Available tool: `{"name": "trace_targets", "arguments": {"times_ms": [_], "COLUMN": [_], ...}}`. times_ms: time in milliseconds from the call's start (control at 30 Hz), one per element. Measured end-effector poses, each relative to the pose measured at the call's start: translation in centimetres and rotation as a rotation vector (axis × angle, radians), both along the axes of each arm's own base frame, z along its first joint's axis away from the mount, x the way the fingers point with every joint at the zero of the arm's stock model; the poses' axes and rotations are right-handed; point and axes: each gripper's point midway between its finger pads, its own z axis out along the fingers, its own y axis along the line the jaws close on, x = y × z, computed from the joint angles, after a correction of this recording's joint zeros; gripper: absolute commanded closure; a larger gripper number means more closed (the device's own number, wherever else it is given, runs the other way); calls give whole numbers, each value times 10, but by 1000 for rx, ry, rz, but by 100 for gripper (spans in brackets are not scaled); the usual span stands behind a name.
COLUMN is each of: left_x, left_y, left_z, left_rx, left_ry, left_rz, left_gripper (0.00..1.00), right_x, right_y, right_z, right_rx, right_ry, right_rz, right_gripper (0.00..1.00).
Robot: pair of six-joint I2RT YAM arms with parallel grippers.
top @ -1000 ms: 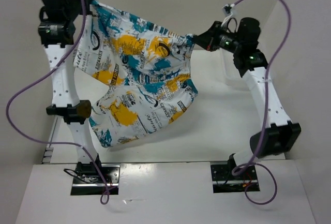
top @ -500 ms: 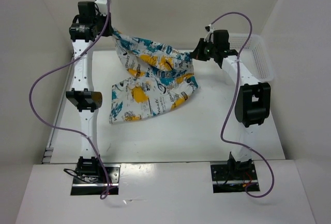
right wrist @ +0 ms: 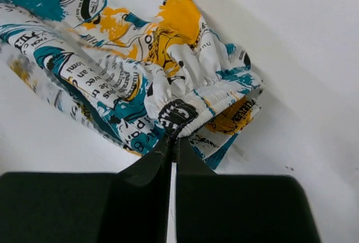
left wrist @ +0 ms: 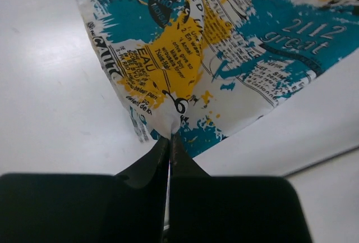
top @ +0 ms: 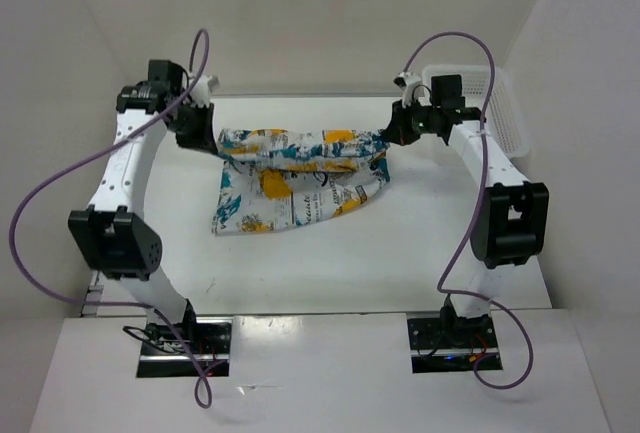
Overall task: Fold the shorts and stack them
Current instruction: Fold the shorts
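Observation:
The shorts, white with teal, yellow and black print, lie spread across the far middle of the table, their top edge stretched between both grippers. My left gripper is shut on the shorts' left corner, seen in the left wrist view pinching a fold of fabric. My right gripper is shut on the elastic waistband at the right end, seen in the right wrist view gripping the gathered band. The lower part of the shorts rests on the table.
A white plastic mesh basket stands at the far right, beside the right arm. White walls enclose the table on the left, back and right. Purple cables loop from both arms.
Both arms have lowered and drawn back, bringing the shorts down from hanging in the air to lying on the table, pulled out wide between the grippers.

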Motion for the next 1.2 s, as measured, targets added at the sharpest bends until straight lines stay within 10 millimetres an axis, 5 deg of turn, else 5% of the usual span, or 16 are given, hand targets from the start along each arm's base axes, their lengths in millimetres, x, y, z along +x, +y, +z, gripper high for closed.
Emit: {"name": "trace_targets", "arguments": {"times_ms": [167,400,500,633,700,733,800,900,1100,1200], "left_x": [-62,-110,-124,-134,-133,-131,-129,-134,-144,-108], "left_y": [-12,-1,1,-3,-5,-5,-3,1,13,9], "left_z": [-43,-123,-142,-162,-164,-164,-165,-165,-133,-86], "left_rx": [18,76,101,111,108,108,127,146,202,191], "left_ry": [101,287,293,309,304,295,286,304,257,116], "left_rz": [-37,-18,-12,-32,-37,-37,-40,-31,-4,6], "left_gripper": [100,100,100,97,88,70,60,55,49,48], "right_x": [-43,-112,-120,-108,-102,-99,-93,-88,-70,-43], "right_y": [6,17,6,2,2,1,-5,-16,-39,-33], "right_z": [-24,-103,-119,-113,-107,-106,-105,-105,-78,-28], "right_rx": [-137,-318,-365,-389,-395,-400,-427,-484,-618,-591], "right_ry": [-23,88,112,58,24,13,2,-20,-97,-204], "right_rz": [122,265,238,199,180,171,140,125,78,19], "right_gripper": [100,100,100,94,87,58,27,12,9,25]}}
